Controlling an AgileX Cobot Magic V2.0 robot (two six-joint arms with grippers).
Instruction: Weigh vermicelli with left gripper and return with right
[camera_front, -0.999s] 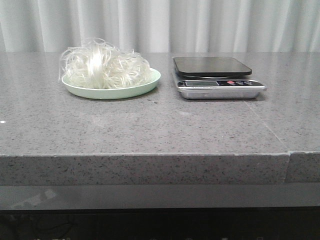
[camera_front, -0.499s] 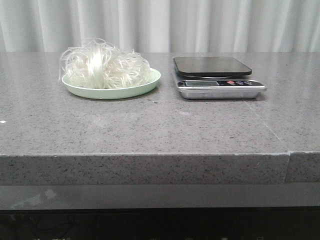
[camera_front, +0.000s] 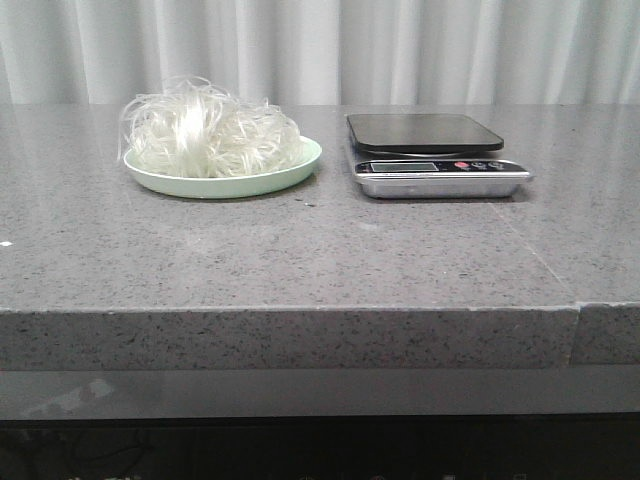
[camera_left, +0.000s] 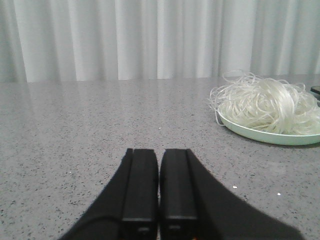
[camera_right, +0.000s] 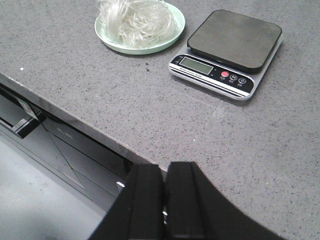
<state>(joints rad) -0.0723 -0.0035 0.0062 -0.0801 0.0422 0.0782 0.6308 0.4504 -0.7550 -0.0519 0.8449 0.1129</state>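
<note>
Closed, empty left gripper (camera_left: 159, 187) low over counter (camera_front: 300, 260), vermicelli (camera_left: 267, 104) heaped on plate (camera_left: 280, 137) ahead and rightward, nearer this arm; scale (camera_front: 435, 155) beyond; right gripper (camera_right: 165, 200) shut, empty, farther back.

The front camera sits low, near counter (camera_front: 300, 260) height, facing 12 o'clock toward the curtain (camera_front: 320, 50). The left wrist camera skims the surface from far left, looking toward 2 o'clock. The right wrist camera looks down from beyond the near edge, toward 11 o'clock. All share the plate (camera_front: 225, 180) (camera_left: 270, 134) (camera_right: 140, 42).
</note>
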